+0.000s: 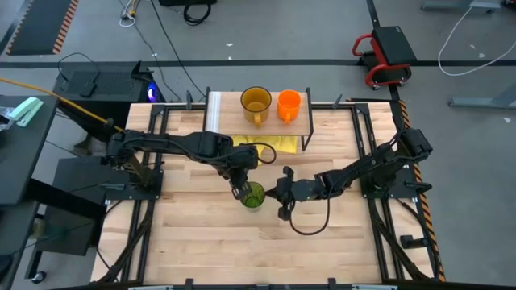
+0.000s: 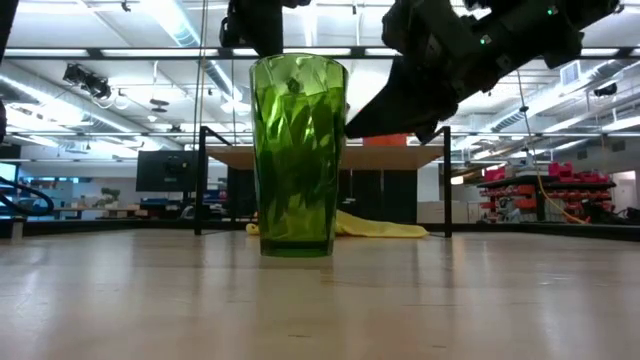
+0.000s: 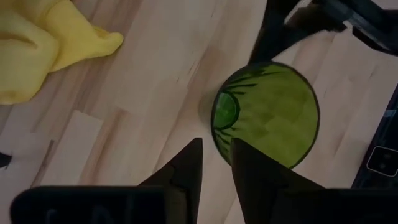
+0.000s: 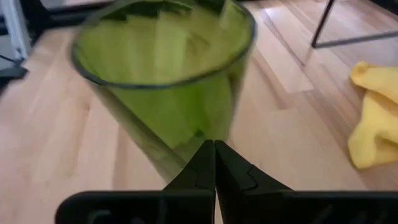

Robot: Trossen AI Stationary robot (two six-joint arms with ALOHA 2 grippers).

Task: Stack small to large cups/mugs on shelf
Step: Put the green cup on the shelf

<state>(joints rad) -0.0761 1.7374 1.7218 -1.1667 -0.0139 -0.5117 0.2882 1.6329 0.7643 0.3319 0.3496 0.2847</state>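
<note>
The green tumbler point(image 1: 253, 196) stands upright on its base on the tabletop, near the middle, also seen in the low view point(image 2: 297, 150). My left gripper point(image 3: 216, 152) hovers just above its rim, slightly open, one finger over the mouth and one outside the wall. My right gripper point(image 4: 214, 146) is shut, its tips right at the tumbler's wall point(image 4: 186, 118) on the side facing the table's right edge. The amber mug point(image 1: 255, 102) and the orange mug point(image 1: 289, 105) stand side by side on the shelf point(image 1: 226, 121) at the far edge. My right gripper comes in slanting down from the table's right, its shut fingertips point(image 2: 355, 125) at the tumbler's side wall below the rim. Whether they touch the wall, I cannot tell. The tumbler stands upright on the table.
A crumpled yellow cloth point(image 1: 270, 146) lies on the table under and in front of the shelf, also in the left wrist view point(image 3: 43, 46). The shelf's black legs point(image 4: 323, 25) stand close beyond the tumbler. Bare wood stretches toward the near edge point(image 1: 258, 250).
</note>
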